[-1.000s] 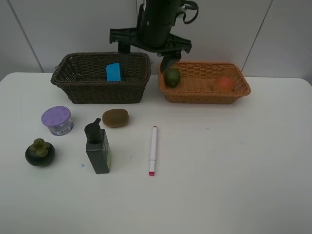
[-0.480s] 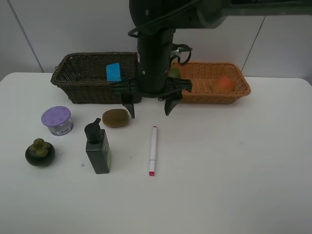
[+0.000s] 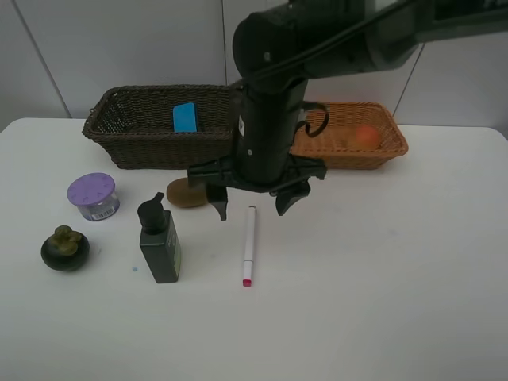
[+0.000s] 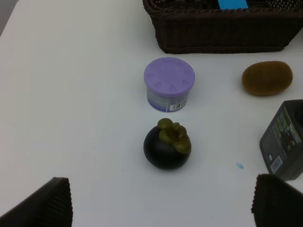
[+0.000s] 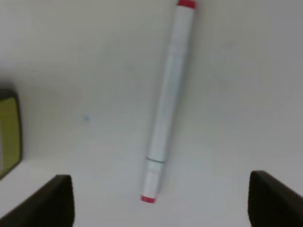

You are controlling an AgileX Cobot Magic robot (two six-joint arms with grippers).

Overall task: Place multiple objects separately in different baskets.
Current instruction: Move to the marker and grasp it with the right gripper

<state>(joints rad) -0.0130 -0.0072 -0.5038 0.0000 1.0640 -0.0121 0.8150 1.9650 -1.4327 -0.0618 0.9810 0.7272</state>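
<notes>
Spotter: Pen (image 3: pixel 249 244) first. Lies flat on the worktop (image 3: pixel 381 262), near of the two baskets, about mid-width, red tip toward the near edge. Not yet touched.

Operator: Noted. Right gripper (image 3: pixel 252 209): spread wide, empty, straddling the far end of the pen, not down on it.

Spotter: Risks, as a judgement. Round and slim, so likely to roll or skid if touched on one side first. Caught that close to the end, could swing and slip out on the lift.

Operator: Crowded on the left, too?

Spotter: Yes. Kiwi (image 3: pixel 184 193) just left of the left finger, tall pump bottle (image 3: pixel 159 242) near. Could nudge the kiwi or topple the bottle on a skewed descent.

Operator: Wrong basket?

Spotter: Possible. Blue eraser (image 3: pixel 184 117) already in the dark basket (image 3: pixel 143 147), orange-red fruit (image 3: pixel 366 135) in the orange basket (image 3: pixel 373 155). Probably belongs with the eraser.

Operator: Left gripper (image 4: pixel 163 208)?

Spotter: Wide open as well, holding nothing, held back short of and facing the mangosteen (image 4: pixel 166 149) and the purple-lidded jar (image 4: pixel 169 82) at the left of the scene, well apart from the pen.

Operator: Against a second ago?

Spotter: Then up at the far side, over the gap between the baskets. Now brought near and low over the pen. Green fruit, plain in the orange basket then, now hidden behind the arm. No shift among the loose things on the worktop.
</notes>
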